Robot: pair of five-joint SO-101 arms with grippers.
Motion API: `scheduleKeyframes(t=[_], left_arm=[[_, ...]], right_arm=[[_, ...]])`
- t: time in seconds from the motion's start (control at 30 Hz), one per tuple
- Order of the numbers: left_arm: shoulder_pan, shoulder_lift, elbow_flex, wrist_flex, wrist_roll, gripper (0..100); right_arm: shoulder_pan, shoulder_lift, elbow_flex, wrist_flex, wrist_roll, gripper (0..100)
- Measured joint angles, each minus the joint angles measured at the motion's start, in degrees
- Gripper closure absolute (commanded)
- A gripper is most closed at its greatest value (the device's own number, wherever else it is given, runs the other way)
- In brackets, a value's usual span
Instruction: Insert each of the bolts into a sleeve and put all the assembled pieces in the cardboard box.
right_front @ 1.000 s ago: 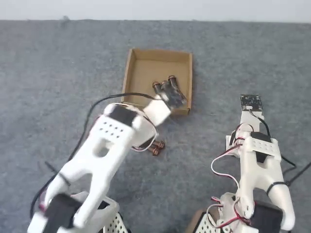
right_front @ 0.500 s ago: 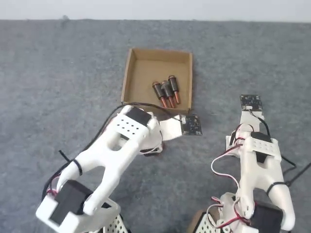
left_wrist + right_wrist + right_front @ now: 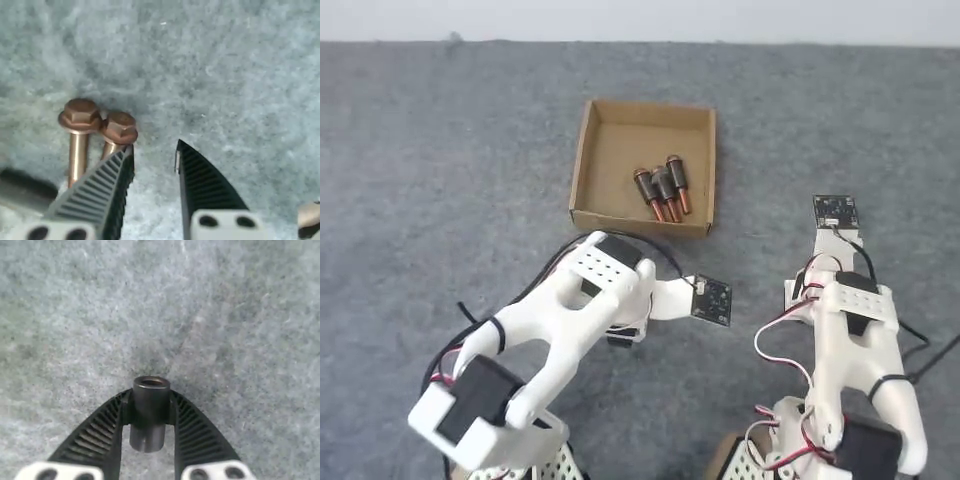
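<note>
Bolts (image 3: 80,114) just beside parted left tool (image 3: 155,146)

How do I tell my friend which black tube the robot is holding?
Find the cardboard box, then the right arm. Its right gripper pinches a short black sleeve with its hollow end showing. Unlike the assembled pieces in the box, nothing copper sticks out of it.

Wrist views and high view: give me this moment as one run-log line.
left gripper open by two bolts | right gripper shut on sleeve | three assembled pieces in cardboard box
</note>
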State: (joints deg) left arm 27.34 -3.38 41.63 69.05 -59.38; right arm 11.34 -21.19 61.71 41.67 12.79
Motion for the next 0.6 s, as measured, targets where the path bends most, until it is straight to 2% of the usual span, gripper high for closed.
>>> scheduleKeyframes(t=[0.2,0.4,0.6], left_arm=[[0.09,0.00,-0.88,-1.85,-0.26,87],[0.18,0.00,-9.05,6.15,-1.67,87],[0.18,0.00,-12.40,7.30,-2.37,87]], right_arm=[[0.00,0.00,0.00,0.00,0.18,99.3],[0.00,0.00,0.00,0.00,1.85,99.3],[0.00,0.00,0.00,0.00,2.02,99.3]])
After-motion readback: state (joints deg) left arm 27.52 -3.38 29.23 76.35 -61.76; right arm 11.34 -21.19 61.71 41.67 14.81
